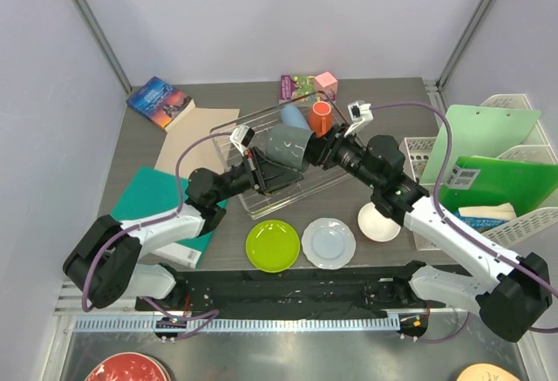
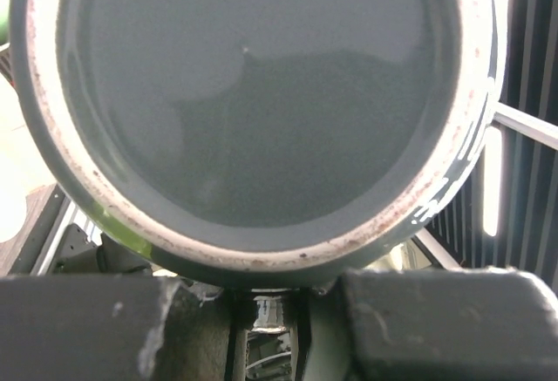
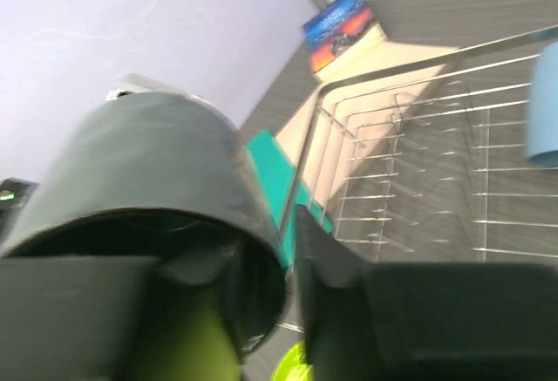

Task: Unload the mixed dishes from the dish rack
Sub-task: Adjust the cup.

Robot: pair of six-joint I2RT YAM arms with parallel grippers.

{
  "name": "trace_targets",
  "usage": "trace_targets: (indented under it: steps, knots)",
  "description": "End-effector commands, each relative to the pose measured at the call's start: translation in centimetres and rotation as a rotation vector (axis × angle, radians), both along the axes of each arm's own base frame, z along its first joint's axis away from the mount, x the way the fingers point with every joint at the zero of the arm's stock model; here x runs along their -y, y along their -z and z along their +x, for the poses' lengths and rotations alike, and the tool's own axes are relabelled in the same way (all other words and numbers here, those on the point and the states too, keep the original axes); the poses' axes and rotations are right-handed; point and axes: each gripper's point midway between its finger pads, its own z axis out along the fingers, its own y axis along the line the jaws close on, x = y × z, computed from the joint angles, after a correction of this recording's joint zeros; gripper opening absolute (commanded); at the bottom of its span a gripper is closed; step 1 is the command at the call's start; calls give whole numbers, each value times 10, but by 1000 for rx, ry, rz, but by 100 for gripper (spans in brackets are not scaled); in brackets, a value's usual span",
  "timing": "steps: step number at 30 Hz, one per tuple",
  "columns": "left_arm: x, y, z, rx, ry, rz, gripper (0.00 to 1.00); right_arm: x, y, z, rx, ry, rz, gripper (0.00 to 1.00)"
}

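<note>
The dark grey mug (image 1: 286, 144) hangs tipped sideways above the dish rack (image 3: 418, 163), its wall clamped in the right tool (image 1: 323, 150). The left tool (image 1: 255, 165) crowds its base, and it is nearly closed. 1 nudge could lever the mug loose onto the wire.

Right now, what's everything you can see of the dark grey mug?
The dark grey mug looks like glossy glazed ceramic. It is tipped on its side in the air above the dish rack. The right gripper pinches its wall at one end, apparently with one finger inside the mouth. The left wrist view shows the other end as a flat grey disc ringed by a pale band with rusty specks. That end sits just beyond the left gripper, and I cannot tell whether they touch. No handle is visible.
</note>
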Motion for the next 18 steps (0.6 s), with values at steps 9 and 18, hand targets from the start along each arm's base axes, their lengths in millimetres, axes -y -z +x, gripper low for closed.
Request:
trace_targets:
  steps: [9,18]
  knots:
    - [-18,-41,-7,314,-43,-32,66,44,-77,-11,165,138,16,1]
    - [-54,48,84,85,-529,514,100,99,-88,-2,76,378,-243,1]
